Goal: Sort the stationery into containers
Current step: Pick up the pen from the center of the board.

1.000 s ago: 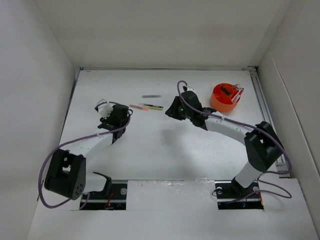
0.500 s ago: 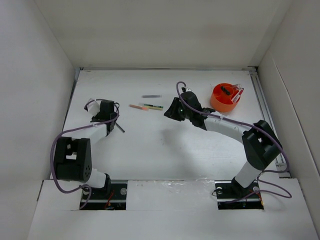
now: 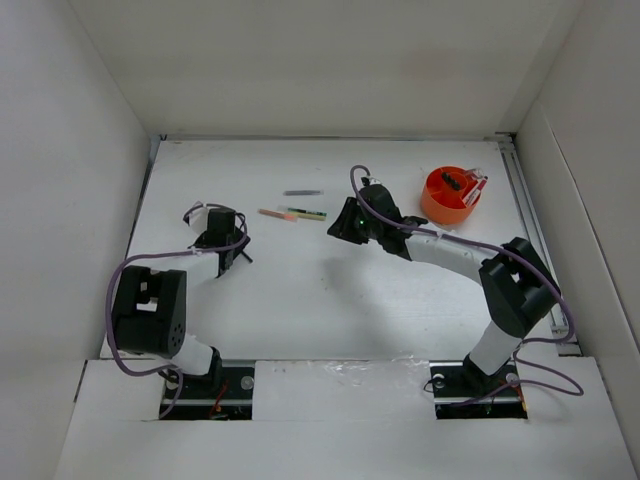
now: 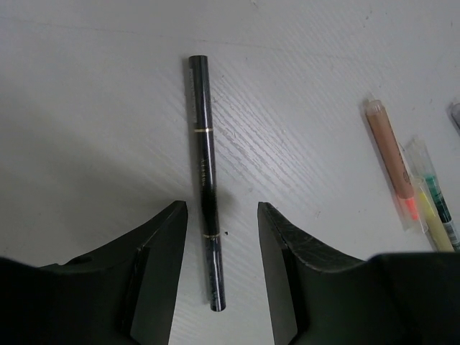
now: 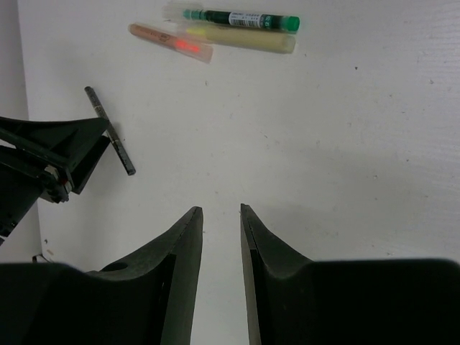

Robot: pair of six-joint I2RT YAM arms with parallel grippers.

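The left gripper (image 4: 221, 212) has its fingers spread. A dark pen (image 4: 205, 180) lies flat on the table (image 3: 330, 290), its near end between them, ungripped. The right gripper (image 5: 221, 215) is narrowly parted and empty, near a pink pen (image 5: 172, 42) and a green marker (image 5: 241, 18). The orange organiser (image 3: 438, 208) stands well apart, far right.

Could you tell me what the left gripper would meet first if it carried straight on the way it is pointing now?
The left gripper would most likely meet the dark pen, lying on the table between its open fingers; depth is unclear.
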